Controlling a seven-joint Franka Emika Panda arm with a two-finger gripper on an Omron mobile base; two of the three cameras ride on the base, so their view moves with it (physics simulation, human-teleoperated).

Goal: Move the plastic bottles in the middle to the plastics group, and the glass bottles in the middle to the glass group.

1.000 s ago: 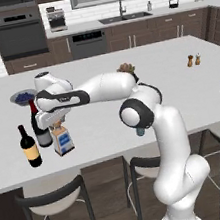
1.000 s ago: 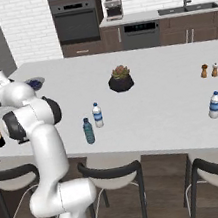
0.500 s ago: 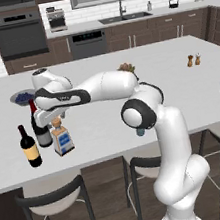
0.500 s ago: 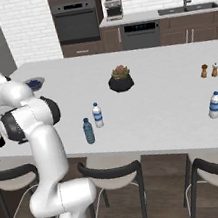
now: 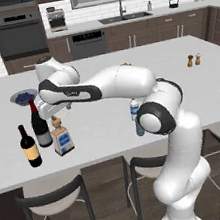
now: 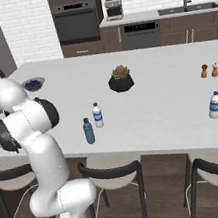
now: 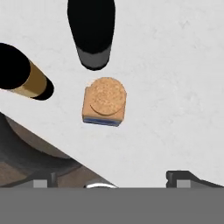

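Jaws spread, gripper (image 7: 111,177) stood above the squat cork-stoppered square glass bottle (image 7: 104,102); a careless retreat risked toppling the tall red-capped dark wine bottle (image 5: 39,124), at left.

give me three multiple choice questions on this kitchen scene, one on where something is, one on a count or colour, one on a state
1. Where does the cork-stoppered bottle stand?
A. beside the two wine bottles
B. next to the salt and pepper shakers
C. inside the blue bowl

2. How many small bottles stand together mid-counter, in front of the potted plant?
A. one
B. two
C. four

3. What is the gripper doing?
A. clamped on the cork
B. holding a water bottle
C. open above the cork-stoppered bottle

Answers:
1 A: it stands upright right of the red-capped wine bottle and the yellow-label wine bottle.
2 B: a clear bottle and a teal bottle.
3 C: the hand view shows its fingertips spread wide, with the cork untouched ahead of them.
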